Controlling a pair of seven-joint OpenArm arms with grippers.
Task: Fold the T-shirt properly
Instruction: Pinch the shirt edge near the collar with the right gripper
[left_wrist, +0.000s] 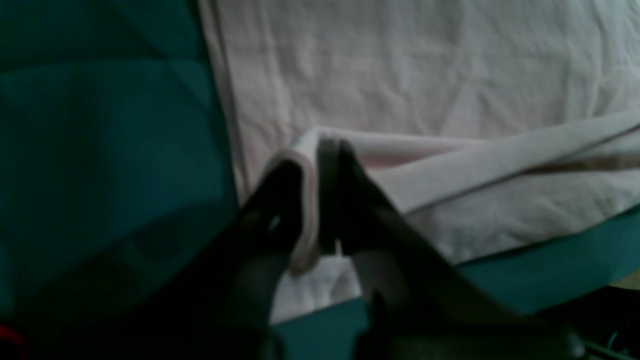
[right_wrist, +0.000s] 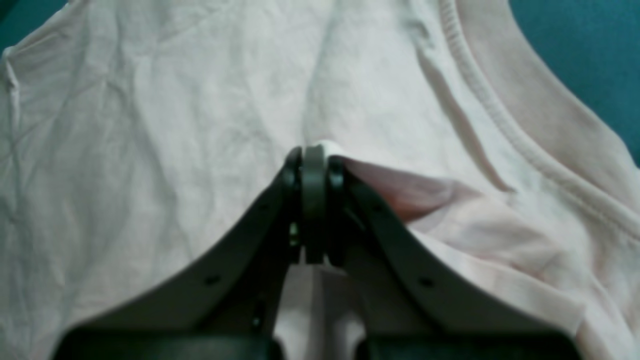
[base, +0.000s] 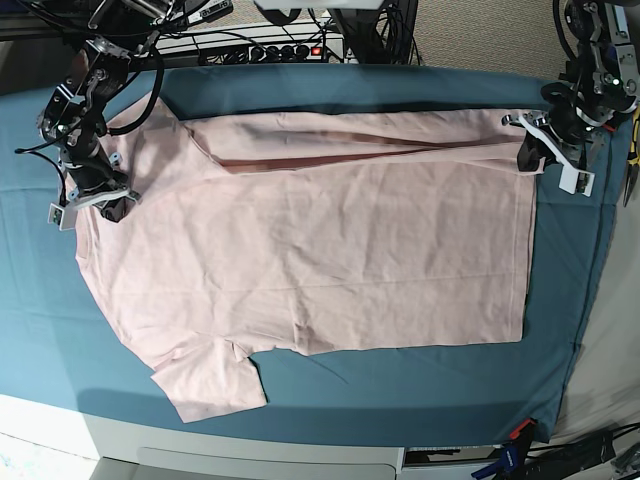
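The T-shirt (base: 330, 250) is spread plain side up across the teal cloth (base: 300, 90) of the worktop, neck end towards the base view's left, hem towards its right. A first lengthwise fold is under way and not finished: along the far edge a long strip of fabric is seen turned over onto the body, with a shadowed crease running from shoulder to hem.

The left hand (base: 528, 150) is at the far hem corner, pressed together on the hem; in its wrist view the doubled, stitched edge is seen caught between the dark fingers (left_wrist: 280, 200). The right hand (base: 118, 205) is at the shoulder by the collar (right_wrist: 505, 130), pinching a small peak of cloth between closed fingers (right_wrist: 315, 200), as its wrist view shows.

What is done, then: both ends of the far edge are gripped and that edge is partly carried inward. What is left seems to be most of it. The near sleeve (base: 210, 380) lies flat and untucked, the near side is not folded in, and no crosswise fold from hem to neck has been made. The far strip looks uneven, narrower towards the hem, so some squaring may be needed before release.
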